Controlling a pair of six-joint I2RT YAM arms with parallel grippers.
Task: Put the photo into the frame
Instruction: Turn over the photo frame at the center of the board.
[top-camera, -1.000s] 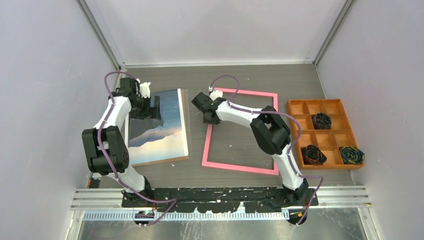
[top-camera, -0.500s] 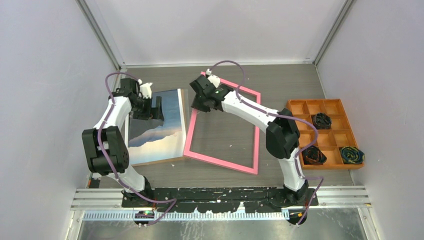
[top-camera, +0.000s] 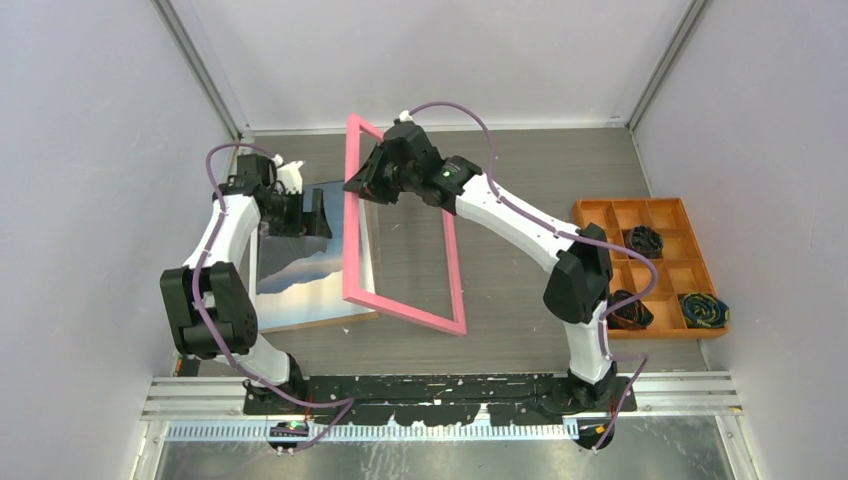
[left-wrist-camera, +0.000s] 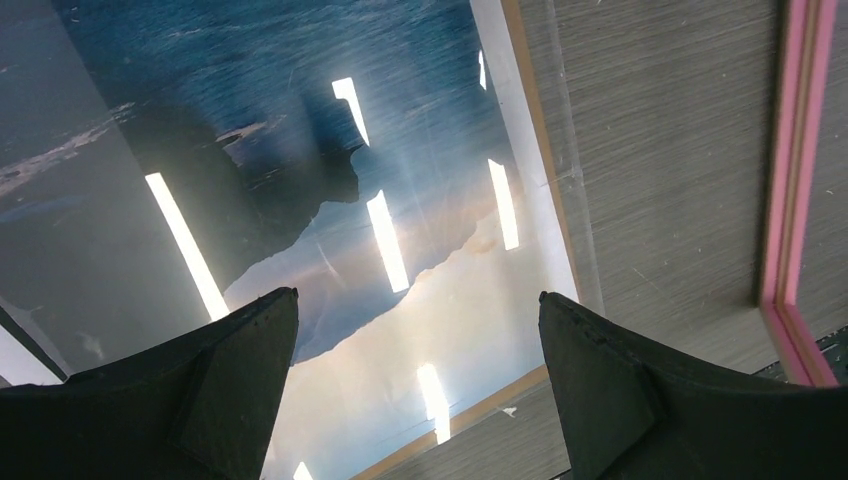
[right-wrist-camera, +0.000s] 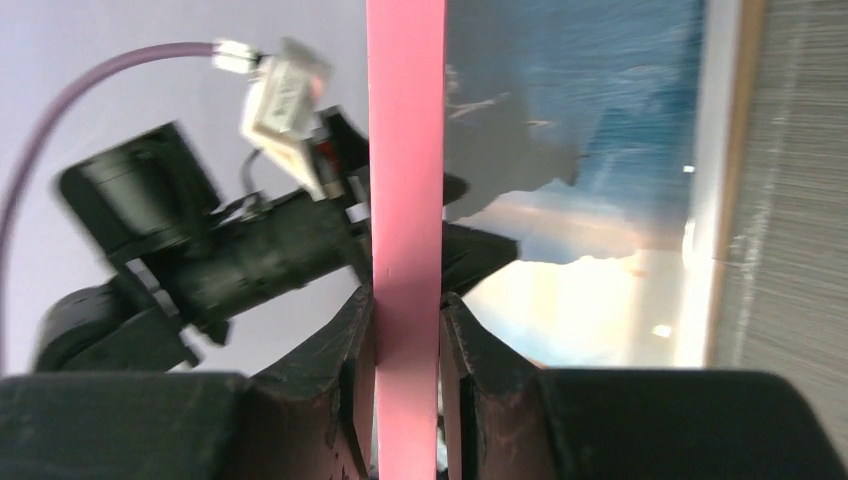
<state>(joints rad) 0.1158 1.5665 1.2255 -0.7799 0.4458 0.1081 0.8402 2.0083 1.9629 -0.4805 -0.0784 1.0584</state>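
**Over the grey wood-grain tabletop (top-camera: 500, 290): one tool clamped, one spread**

At the near left of the tabletop lies a plain brown rectangular backing board (top-camera: 320, 323). Flat on it, picture side up, rests the photo (top-camera: 300, 280), a large rectangular paper print of blue sea, dark mountains and a pale sunset sky. The board shows as a thin border along the photo's near and right edges.

Just right of the photo stands the frame (top-camera: 404, 313), large, thin and rectangular, pink on the front with a light tan wooden edge. Its right rail sits low, well right of the board. I cannot tell whether that rail touches the tabletop. From there the frame rises steeply, its left side lifted high and leaning toward the photo.

Well apart at the right edge sits an orange rectangular compartment tray (top-camera: 650, 203), with three dark coiled bundles (top-camera: 627, 309) in separate compartments.

Farther back, the left tool (top-camera: 308, 215) hangs over the far part of the photo. Its black fingers are spread wide with nothing between them.

Farthest, the right tool (top-camera: 362, 186) is clenched on a pink rail of the frame at the raised side, one finger pressed against each face.
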